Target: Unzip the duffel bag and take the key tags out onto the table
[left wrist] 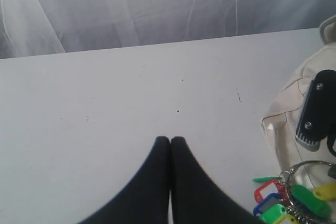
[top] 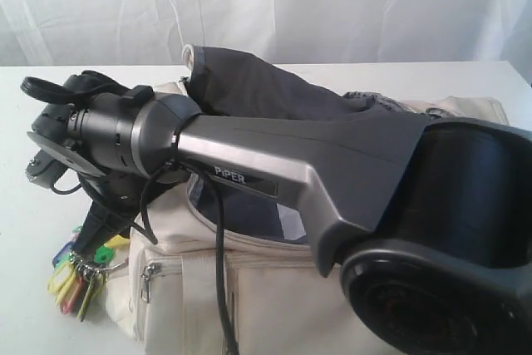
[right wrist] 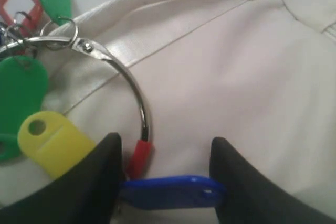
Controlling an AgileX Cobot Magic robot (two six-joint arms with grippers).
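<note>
**Exterior view.** The cream duffel bag [top: 266, 305] lies on the white table [top: 21, 239]. Its top is open, and the dark grey lining [top: 249, 85] stands up at the back. The right arm [top: 274, 155] reaches across the bag from the right of the view to its left end. There the right gripper [top: 90, 237] points downward beside the bag. The key tags [top: 76, 276] hang in a bunch directly under it, outside the bag and against its left end. Yellow, green, blue and red tags are visible. This view does not show whether the lowest tags touch the table. A white curtain [top: 332, 6] closes off the background.

**Left wrist view.** The left gripper [left wrist: 169, 141] has its jaws pressed together with nothing between them. It is over bare table, well apart from the bag. The key tags show at the edge of this view, beside the bag.

**Right wrist view.** The right gripper's fingers [right wrist: 107, 156] stand apart, with cream bag fabric close behind them. One blue tag [right wrist: 168, 192] spans the gap end to end, each end against a finger, so the jaws are clamped on it lengthwise. A metal ring [right wrist: 134, 87] leads from the fingers to the rest of the bunch.
</note>
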